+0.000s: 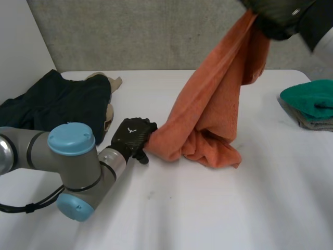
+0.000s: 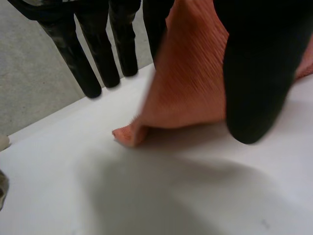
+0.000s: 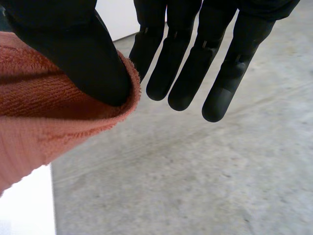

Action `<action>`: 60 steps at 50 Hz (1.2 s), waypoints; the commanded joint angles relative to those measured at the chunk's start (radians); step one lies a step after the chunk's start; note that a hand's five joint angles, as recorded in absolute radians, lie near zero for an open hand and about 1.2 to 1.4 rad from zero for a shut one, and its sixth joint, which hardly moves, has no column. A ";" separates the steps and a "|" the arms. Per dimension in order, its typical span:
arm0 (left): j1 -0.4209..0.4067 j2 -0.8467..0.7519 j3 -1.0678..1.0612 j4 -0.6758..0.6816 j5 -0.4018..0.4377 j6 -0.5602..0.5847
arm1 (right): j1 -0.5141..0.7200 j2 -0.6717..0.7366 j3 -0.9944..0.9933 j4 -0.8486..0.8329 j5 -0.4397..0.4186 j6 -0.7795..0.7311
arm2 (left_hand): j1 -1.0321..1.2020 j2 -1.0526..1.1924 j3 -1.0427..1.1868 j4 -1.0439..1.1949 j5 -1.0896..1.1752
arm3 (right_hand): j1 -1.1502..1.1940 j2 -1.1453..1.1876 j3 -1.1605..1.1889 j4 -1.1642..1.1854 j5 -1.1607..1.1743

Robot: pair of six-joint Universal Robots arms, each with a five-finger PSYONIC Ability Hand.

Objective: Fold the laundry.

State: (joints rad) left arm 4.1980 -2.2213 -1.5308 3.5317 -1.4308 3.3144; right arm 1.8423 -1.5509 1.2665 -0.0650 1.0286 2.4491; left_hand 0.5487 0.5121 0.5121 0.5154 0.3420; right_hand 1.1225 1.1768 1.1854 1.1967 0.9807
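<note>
One towel [image 1: 213,104] is in work, not yet folded. Near the table's [image 1: 208,208] middle the left hand [image 1: 132,138] pinches its low corner with thumb and straight fingers [image 2: 90,68]; its bulk lies bunched there. Dark clothes [image 1: 57,101] wait at the left edge, a folded stack [image 1: 312,101] at the right edge. Over the far right corner the right hand [image 1: 276,15] pinches its top edge aloft. Most folding seems left.

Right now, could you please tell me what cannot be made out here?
Head view: the right hand, holding the orange towel, is cut off by the top edge.
Head view: the orange towel's free corners are buried in its bunched folds near the left hand.
Head view: the green towel is cut by the side edge.
Head view: the dark garment is crumpled, partly behind the left arm; type unclear.
</note>
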 commanded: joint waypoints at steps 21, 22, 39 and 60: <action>0.140 0.692 0.066 -0.103 -0.059 -0.018 | -0.333 -0.066 -0.120 0.234 0.133 0.051 | 0.848 0.884 0.884 0.881 0.880 | 0.274 0.219 0.211 0.200 0.241; 0.167 0.710 0.084 -0.117 -0.051 -0.018 | -0.337 -0.066 -0.130 0.269 0.134 0.048 | 0.848 0.884 0.884 0.881 0.880 | 0.274 0.219 0.211 0.200 0.241; 0.225 0.221 0.259 -0.284 0.010 0.258 | -0.229 0.303 -0.192 0.478 0.234 -0.064 | 0.848 0.884 0.884 0.881 0.880 | 0.274 0.219 0.211 0.200 0.241; 0.218 0.012 0.825 0.247 -0.031 0.301 | -0.087 0.483 -0.409 -0.460 0.467 0.068 | 0.848 0.884 0.884 0.881 0.880 | 0.274 0.219 0.211 0.200 0.241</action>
State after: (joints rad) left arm 4.4143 -2.2642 -0.6225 3.7416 -1.4647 3.6661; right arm 1.7334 -1.0270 0.8131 -0.5088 1.5098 2.5162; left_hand 1.1611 1.1983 1.1923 1.2013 0.9700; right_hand 1.1225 1.1769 1.1899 1.1979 1.0027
